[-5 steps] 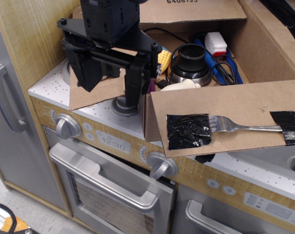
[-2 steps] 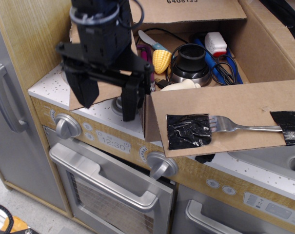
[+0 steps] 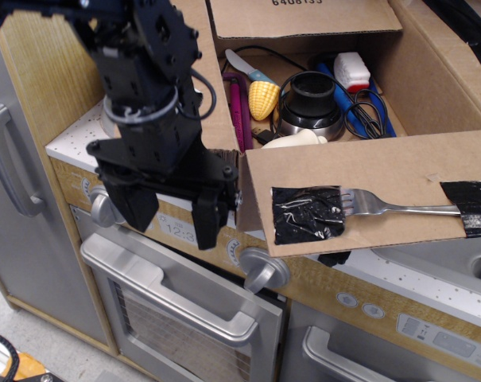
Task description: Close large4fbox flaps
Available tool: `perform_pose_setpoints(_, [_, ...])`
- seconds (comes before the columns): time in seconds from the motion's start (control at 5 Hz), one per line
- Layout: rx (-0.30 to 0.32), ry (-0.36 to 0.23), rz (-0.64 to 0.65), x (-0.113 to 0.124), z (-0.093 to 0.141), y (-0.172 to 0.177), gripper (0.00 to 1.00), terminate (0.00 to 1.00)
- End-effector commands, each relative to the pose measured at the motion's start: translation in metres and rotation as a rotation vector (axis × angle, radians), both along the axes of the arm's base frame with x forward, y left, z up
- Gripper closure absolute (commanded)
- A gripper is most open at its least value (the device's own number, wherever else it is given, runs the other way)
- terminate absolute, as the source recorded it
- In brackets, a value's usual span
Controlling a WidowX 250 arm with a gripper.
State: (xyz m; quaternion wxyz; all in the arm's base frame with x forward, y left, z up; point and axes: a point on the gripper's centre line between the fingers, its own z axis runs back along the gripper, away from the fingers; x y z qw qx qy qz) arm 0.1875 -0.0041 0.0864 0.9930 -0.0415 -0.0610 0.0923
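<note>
The large4fbox [image 3: 439, 95] stands open on a toy stove top, filled with a corn cob [image 3: 265, 95], a black-and-silver pot [image 3: 310, 102] and cables. Its long front flap [image 3: 383, 171] hangs outward with a fork [image 3: 391, 208] taped to it. The back flap [image 3: 304, 20] with printed digits stands up. The right flap [image 3: 455, 48] leans outward. The short left flap [image 3: 216, 79] sticks outward, roughly level, behind my arm. My gripper [image 3: 172, 213] is open and empty, fingers pointing down above the counter, just below the box's left front corner.
The box sits on a speckled counter [image 3: 73, 135]. Below are a knob [image 3: 260, 270] and the oven door handle [image 3: 176, 290]. A grey cabinet door with a handle [image 3: 5, 159] is at the left.
My gripper has dropped from above the left flap, still open. The left flap, which lay outward over the stove, now sticks outward, roughly level.
</note>
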Motion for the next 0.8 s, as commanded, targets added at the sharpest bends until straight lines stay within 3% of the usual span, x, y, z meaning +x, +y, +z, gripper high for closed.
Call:
perform_pose_setpoints(0.0, [-0.052,-0.079,0.024,0.001,-0.014,-0.006,0.00,0.00])
perform_pose_setpoints(0.4, [-0.184,-0.226,0.019,0.001,-0.015,-0.022,0.00,0.00])
perform_pose_setpoints(0.6, [-0.233,-0.256,0.022,0.005,-0.013,-0.030,0.00,0.00])
